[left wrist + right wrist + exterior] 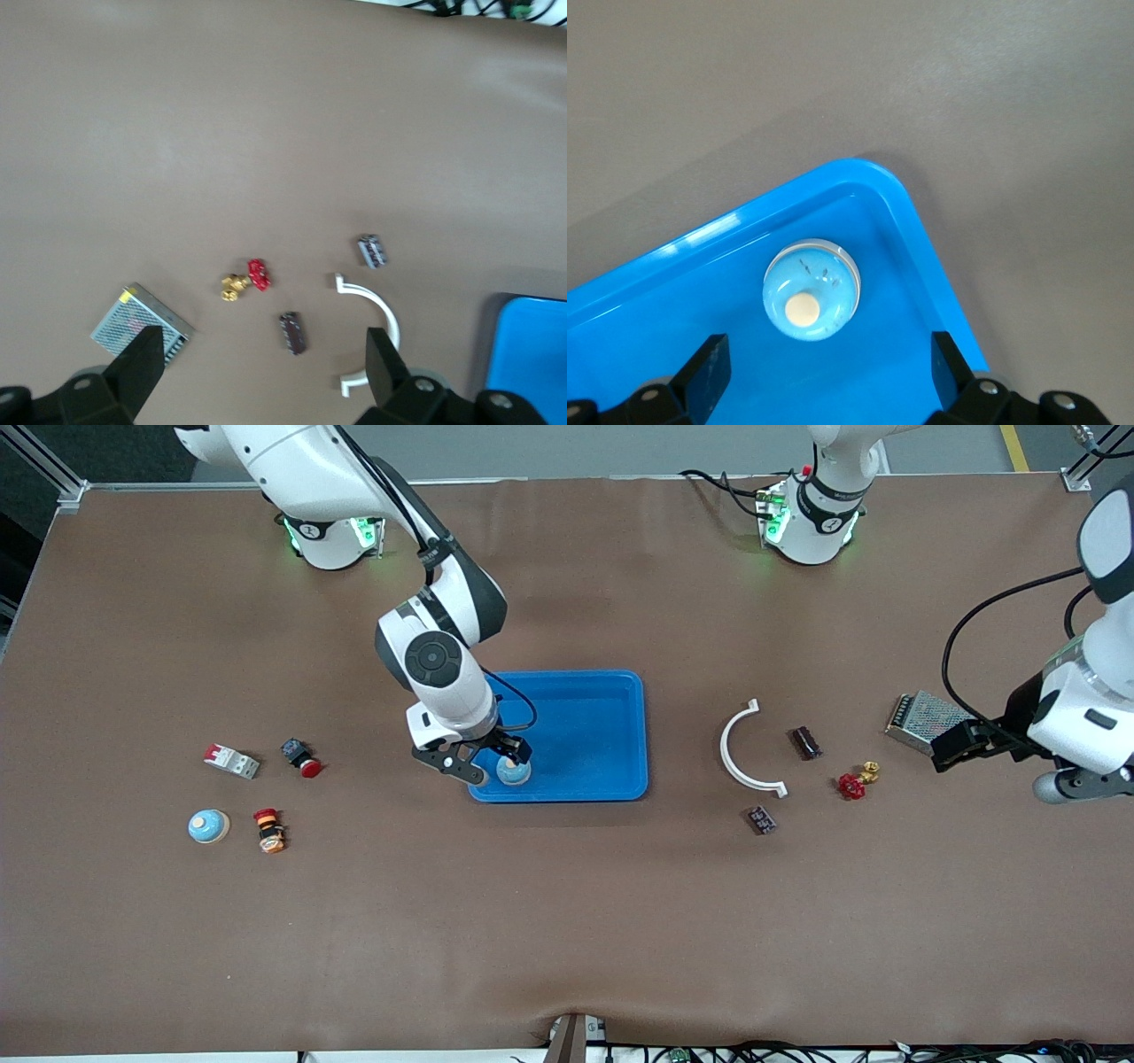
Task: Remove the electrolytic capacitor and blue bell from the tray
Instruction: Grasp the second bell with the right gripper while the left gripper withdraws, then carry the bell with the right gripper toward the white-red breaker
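Nearest the front camera, at about eight o'clock from the tray (611, 691), a second blue bell (208, 826) sat on the bare table beside a stacked red-and-orange push button (268, 830). A twin like that could easily be mistaken for the one to be moved. At about four o'clock from the tray lay a small dark circuit module (761, 819).

One step farther from the camera, the blue bell (514, 771) stood upright inside the tray, tucked into its seven o'clock corner just beside the rim. The right gripper (496, 766) hung directly over it, fingers (709, 365) spread wide to either side of the dome and holding nothing. The main hazards looked like these:
- The bell sat so near the corner wall that a descending finger might land on the rim and tip or drag the light tray.
- The dome was smooth and rounded, so a pinch placed high on it might squirt the bell out sideways.

At three o'clock from the tray, a dark cylinder (805, 742), probably the electrolytic capacitor, lay on the table outside the tray, next to a white curved bracket (742, 748) and a red-handled brass valve (855, 781). That half of the job therefore appeared done. The left gripper (946, 753) was moving over the table beside a mesh-covered power supply (921, 717), its fingers (142, 363) likewise spread and empty. The bell could be knocked if it were set down among those parts.

At nine o'clock from the tray were a red-and-white circuit breaker (232, 760) and a red-capped button (301, 757).
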